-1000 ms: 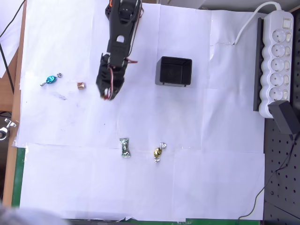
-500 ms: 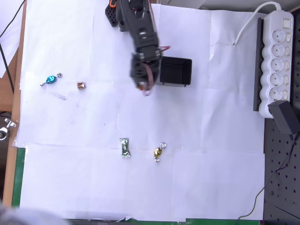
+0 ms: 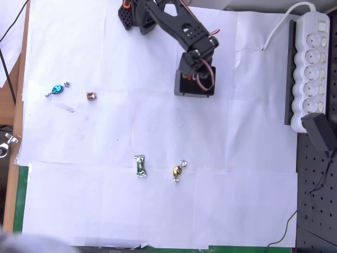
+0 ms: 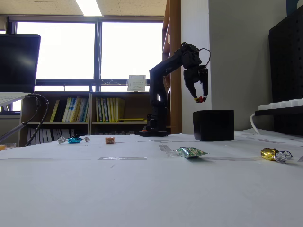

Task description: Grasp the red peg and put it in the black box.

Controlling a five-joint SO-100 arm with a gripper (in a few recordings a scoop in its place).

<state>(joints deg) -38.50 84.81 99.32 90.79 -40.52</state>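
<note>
We see a black robot arm (image 4: pixel 163 80) reaching from its base at the far edge of a table covered in white paper sheets (image 3: pixel 158 200). Its gripper (image 4: pixel 199 98) points downward, and its jaws are pinched on the red peg (image 4: pixel 200 99), a tiny dark red round piece held at the fingertips. In the fixed view, the peg hangs in the air directly above the black box (image 4: pixel 213 125), clear of its rim. In the overhead view, the gripper (image 3: pixel 196 79) covers much of the black box (image 3: pixel 181 90), but a bit of the peg shows there.

Below and well away from the jaws in the overhead view, a green wrapped candy (image 3: pixel 140 166) and a gold wrapped candy (image 3: pixel 178 172) lie near each other on the paper. Far to the left of the jaws lie a blue wrapped candy (image 3: pixel 57 89) and a small brown-copper wrapped candy (image 3: pixel 90 96).

To the right of the jaws, past the paper's edge, a white power strip (image 3: pixel 311 68) rests beside a dark perforated board (image 3: pixel 316 200).

In the fixed view, the room behind the arm has large bright windows (image 4: pixel 66 52), low bookshelves filled with books (image 4: pixel 80 109), and a wooden pillar (image 4: pixel 174 66).
</note>
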